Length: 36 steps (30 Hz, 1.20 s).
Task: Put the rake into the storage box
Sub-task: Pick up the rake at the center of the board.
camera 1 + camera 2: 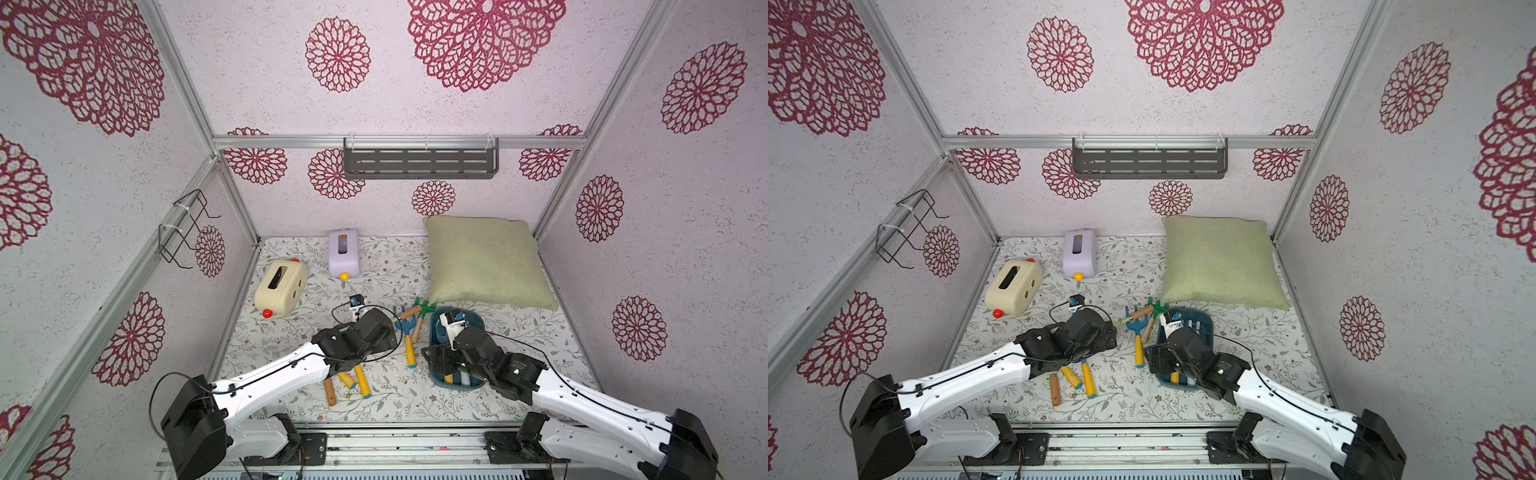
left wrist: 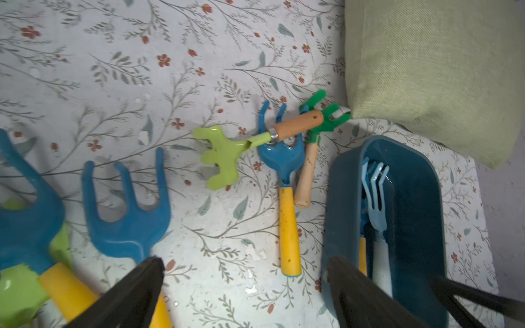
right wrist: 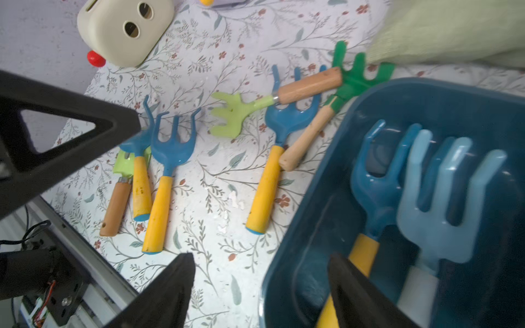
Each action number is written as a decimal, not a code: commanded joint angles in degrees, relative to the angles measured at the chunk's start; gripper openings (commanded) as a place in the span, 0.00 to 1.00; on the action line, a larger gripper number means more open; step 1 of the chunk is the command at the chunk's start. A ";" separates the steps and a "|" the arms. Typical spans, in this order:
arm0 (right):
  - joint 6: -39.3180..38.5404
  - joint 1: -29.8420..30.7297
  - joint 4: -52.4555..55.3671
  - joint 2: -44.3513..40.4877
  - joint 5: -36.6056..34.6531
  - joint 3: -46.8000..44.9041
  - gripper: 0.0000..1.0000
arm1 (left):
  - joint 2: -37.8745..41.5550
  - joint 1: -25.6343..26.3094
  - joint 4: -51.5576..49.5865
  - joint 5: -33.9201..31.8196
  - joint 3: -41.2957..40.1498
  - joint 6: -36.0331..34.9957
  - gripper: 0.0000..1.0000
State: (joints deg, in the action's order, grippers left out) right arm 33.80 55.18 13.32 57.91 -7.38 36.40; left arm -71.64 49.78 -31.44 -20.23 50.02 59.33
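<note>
We count a dark blue rake (image 3: 377,181) and a pale blue rake (image 3: 443,215) in the storage box (image 1: 476,322), right of the bench's (image 1: 519,353) middle beside the cushion (image 1: 486,257). The six loose rakes (image 3: 173,147) are left. The left gripper (image 2: 244,261) has its jaws wide and empty. The right gripper (image 3: 260,255) has its jaws apart over the box rim, gripping nothing.

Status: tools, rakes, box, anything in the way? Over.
Left tool open, empty, above table. Right tool open, empty, over storage box rim. Dark blue rake, light blue rake in box. Lime rake handle lies across green rake beside box.
</note>
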 commanded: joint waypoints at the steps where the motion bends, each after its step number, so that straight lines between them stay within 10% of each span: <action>1: 0.90 3.77 -1.72 4.41 -2.55 3.69 0.75 | 4.02 -3.08 -2.55 -1.83 -3.44 1.61 0.97; 36: 6.88 18.74 5.14 51.22 -1.34 33.42 0.34 | 31.71 -14.93 -8.12 -1.05 -22.73 7.50 0.97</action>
State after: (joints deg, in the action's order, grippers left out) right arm 39.33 73.63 14.46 108.27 -7.03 68.20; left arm -40.69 35.40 -38.65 -20.51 27.97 66.39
